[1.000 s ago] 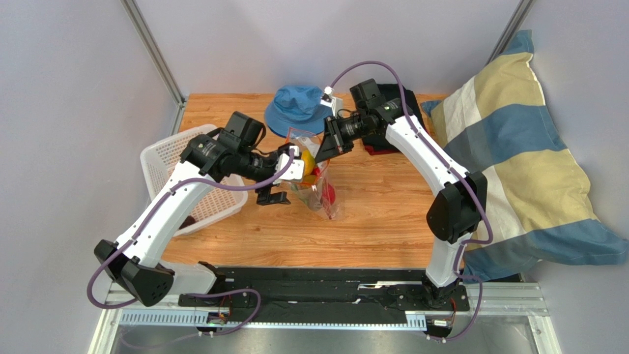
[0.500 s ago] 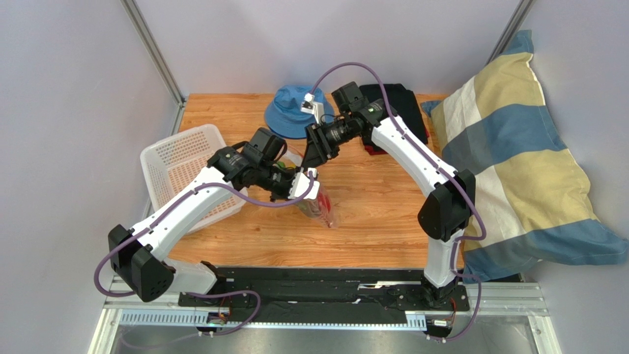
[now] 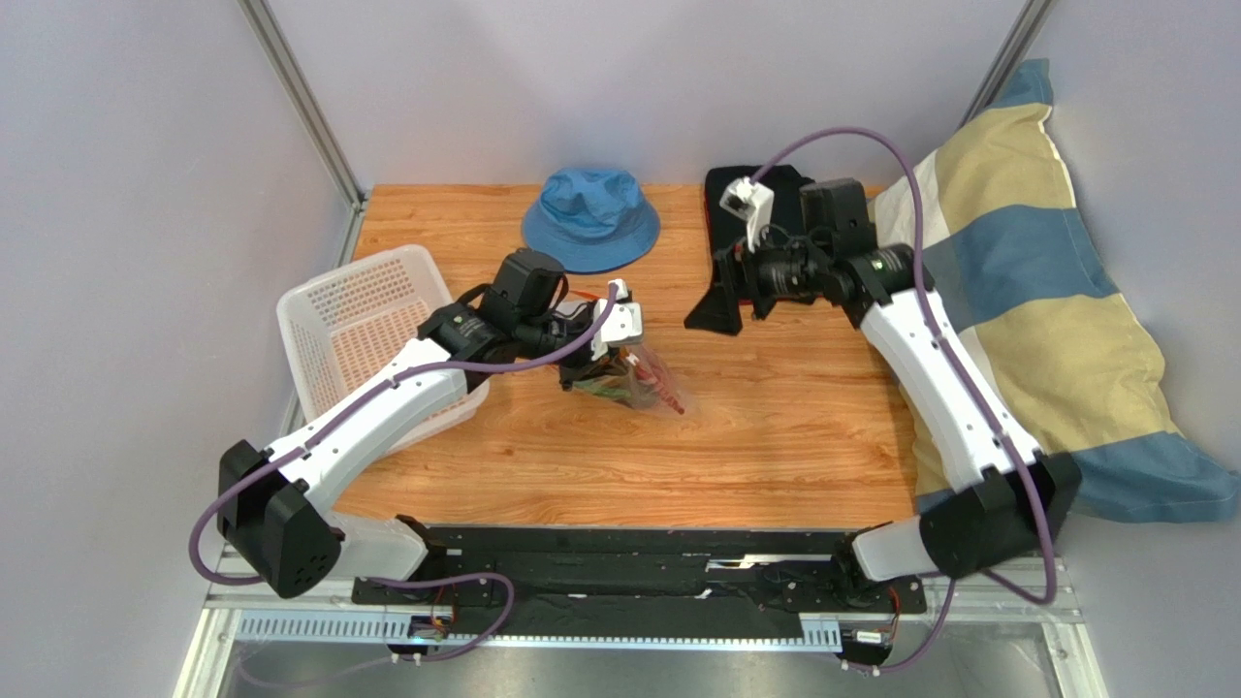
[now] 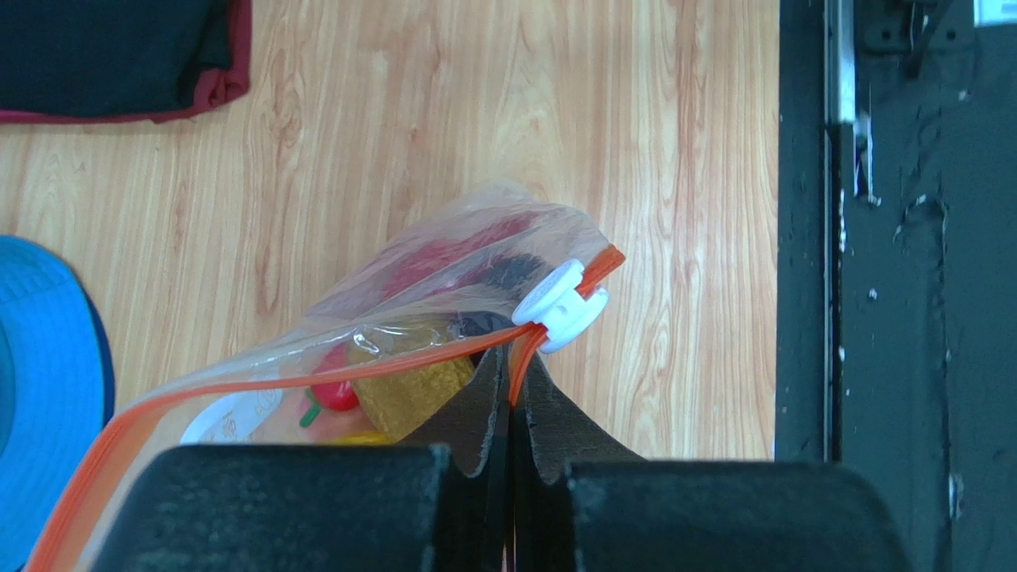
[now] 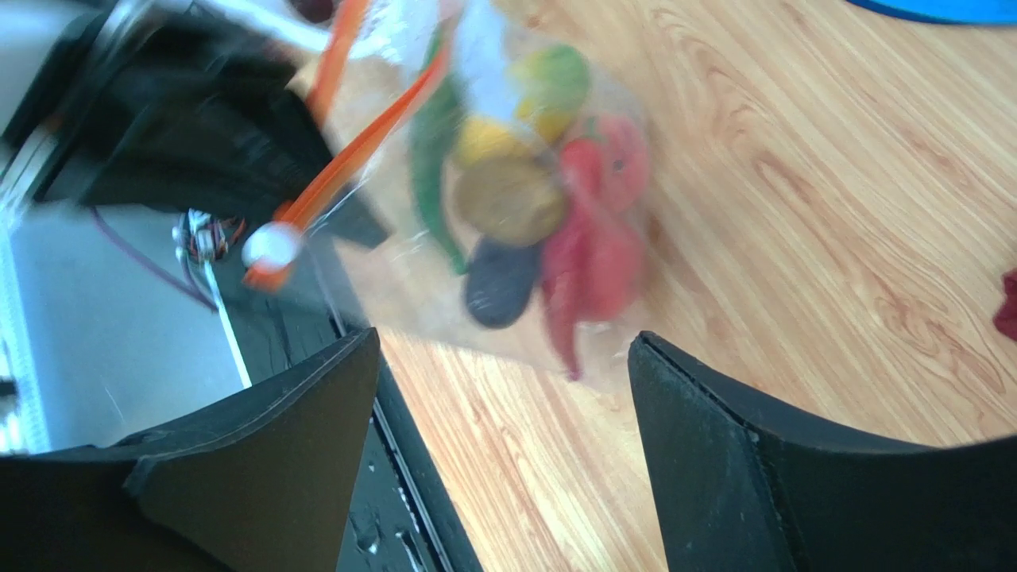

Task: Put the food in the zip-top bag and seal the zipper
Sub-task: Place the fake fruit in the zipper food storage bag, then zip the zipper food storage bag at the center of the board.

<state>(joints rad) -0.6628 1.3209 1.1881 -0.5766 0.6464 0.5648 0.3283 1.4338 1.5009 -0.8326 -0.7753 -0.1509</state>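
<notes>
The zip-top bag (image 3: 629, 381) hangs tilted from my left gripper above the wood table with the food (image 5: 525, 203) inside: red and green chilies, yellow and dark pieces. My left gripper (image 3: 612, 313) is shut on the zipper (image 4: 358, 370), its jaws pinching the orange-red strip just below the white slider (image 4: 561, 304). In the left wrist view this gripper (image 4: 513, 364) shows no gap. My right gripper (image 3: 714, 309) hangs open to the right of the bag, apart from it. In the right wrist view this gripper (image 5: 501, 340) has bare wood between its fingers, and the slider (image 5: 272, 247) shows at the left.
A white mesh basket (image 3: 350, 313) stands at the left. A blue hat (image 3: 590, 218) lies at the back, with a black cloth (image 3: 779, 186) to its right. A striped pillow (image 3: 1034, 306) fills the right side. The black base rail (image 4: 907, 238) runs along the near edge.
My left gripper moved in and shut on the zipper strip. My right gripper let go of the bag, opened and drew back to the right. The bag sank lower toward the table.
</notes>
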